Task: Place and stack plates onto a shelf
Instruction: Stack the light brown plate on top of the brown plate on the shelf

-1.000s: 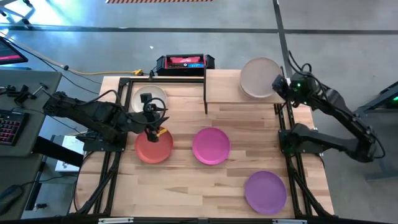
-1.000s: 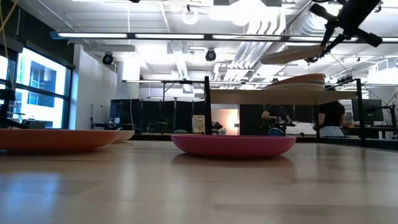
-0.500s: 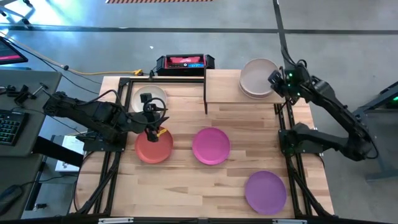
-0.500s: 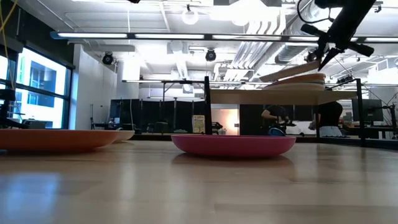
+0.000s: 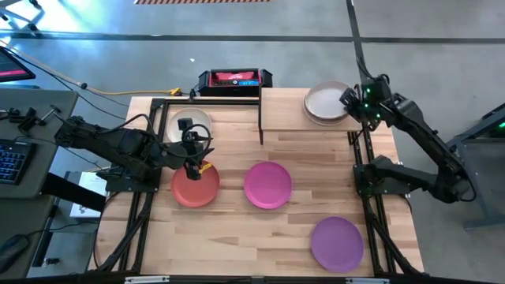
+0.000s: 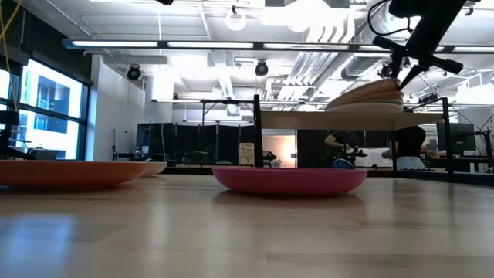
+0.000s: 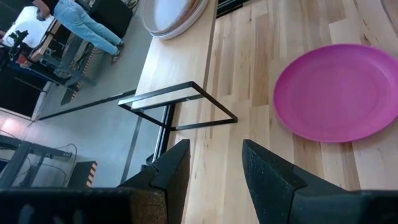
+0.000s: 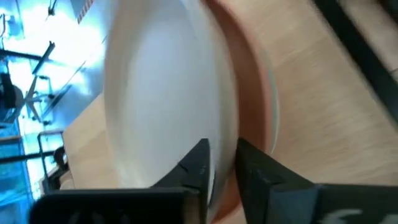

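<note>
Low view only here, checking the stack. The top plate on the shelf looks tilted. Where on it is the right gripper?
Observer: High view puts the right gripper at the off-white plate's rim, on the right arm's side.
Operator: What's under that plate?
Observer: Right wrist view shows a peach-toned plate directly beneath it.
Operator: Left arm?
Observer: Left gripper is open and empty above the orange-red plate.
Operator: Any plates I can't see?
Observer: A purple plate lies near the table's front right corner.

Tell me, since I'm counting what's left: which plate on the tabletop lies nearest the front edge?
The purple plate, alone at the front right. The magenta plate and orange-red plate lie farther back.
</note>
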